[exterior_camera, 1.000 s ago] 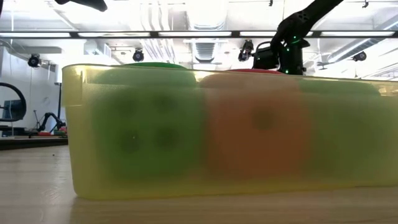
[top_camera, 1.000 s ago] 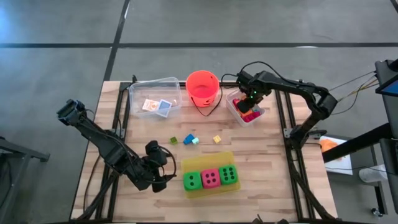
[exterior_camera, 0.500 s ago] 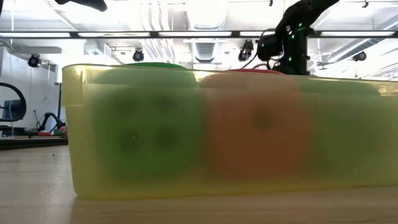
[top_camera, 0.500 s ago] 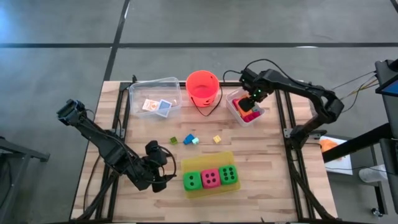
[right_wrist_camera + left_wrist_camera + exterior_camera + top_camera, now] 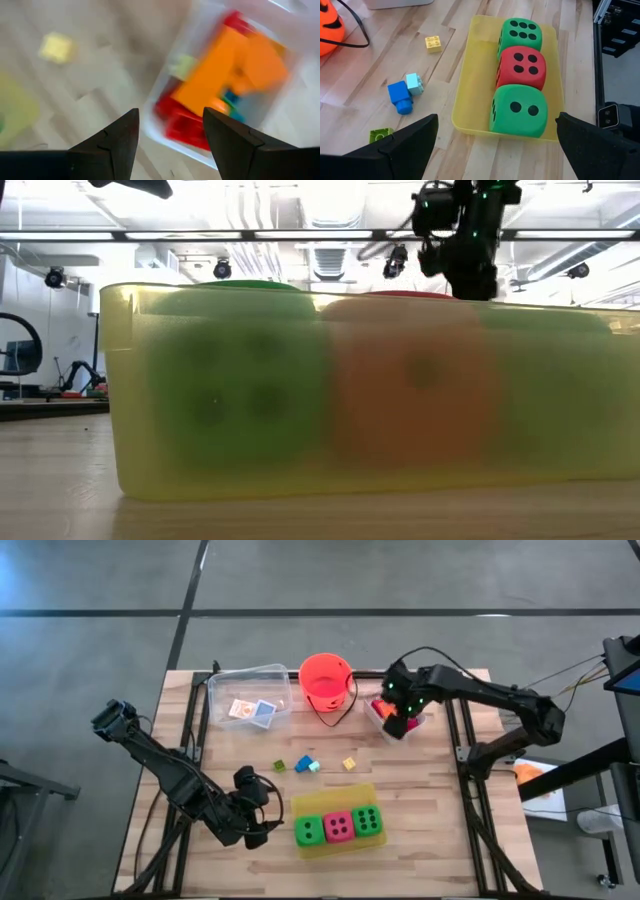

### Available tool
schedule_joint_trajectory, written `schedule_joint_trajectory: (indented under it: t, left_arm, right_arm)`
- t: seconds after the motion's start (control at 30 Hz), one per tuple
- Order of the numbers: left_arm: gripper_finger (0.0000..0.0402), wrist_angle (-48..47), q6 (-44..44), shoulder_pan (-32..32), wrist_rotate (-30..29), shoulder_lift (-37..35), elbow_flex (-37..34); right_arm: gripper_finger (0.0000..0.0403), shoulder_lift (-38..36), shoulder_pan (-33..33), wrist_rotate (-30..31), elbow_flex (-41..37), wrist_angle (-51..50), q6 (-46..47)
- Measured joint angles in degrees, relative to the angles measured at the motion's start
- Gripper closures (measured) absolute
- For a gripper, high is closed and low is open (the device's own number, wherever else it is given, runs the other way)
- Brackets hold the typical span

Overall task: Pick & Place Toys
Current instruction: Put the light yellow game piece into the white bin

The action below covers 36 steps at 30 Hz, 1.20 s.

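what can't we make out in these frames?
- Low view: yellow tray wall fills the frame, hiding the table behind; dice only show as hazy shapes.
- Right wrist view: bricks in the clear tub are motion-blurred; shapes unreadable.
- High view: cards too small to read.

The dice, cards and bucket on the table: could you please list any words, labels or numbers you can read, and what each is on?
No readable words or numbers anywhere.
Dice: black dots only; tops show six, four, two.
Cards in the clear bin: print too small to read.
Orange bucket: black marks, no lettering.
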Motion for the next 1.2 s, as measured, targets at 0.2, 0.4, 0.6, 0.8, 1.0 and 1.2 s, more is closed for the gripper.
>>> schedule_joint_trajectory:
  t: [0.2,0.4,0.6,0.8,1.0,1.2]
  left_arm:
    - [0.0007,0.0,0.0,0.0,0.0,0.0,0.0]
    - [0.0007,0.0,0.0,0.0,0.0,0.0,0.0]
    - [0.0007,0.0,0.0,0.0,0.0,0.0,0.0]
    - [0.0007,0.0,-0.2,0.0,0.0,0.0,0.0]
    - [0.0007,0.0,-0.2,0.0,0.0,0.0,0.0]
    - [0.0007,0.0,-0.2,0.0,0.0,0.0,0.0]
  right_arm:
    - [0.0187,1.6,10.9,-0.8,-0.8,4.6,-7.6]
    - [0.0187,6.0,20.2,-0.1,-1.1,13.5,-10.8]
    - [0.0187,12.7,24.7,4.1,-0.7,21.2,-13.9]
    - [0.0187,19.2,24.7,5.8,1.2,22.4,-15.0]
    - [0.0187,23.8,24.7,5.5,3.0,23.0,-16.7]
    - [0.0187,26.2,24.7,5.5,3.6,24.4,-18.2]
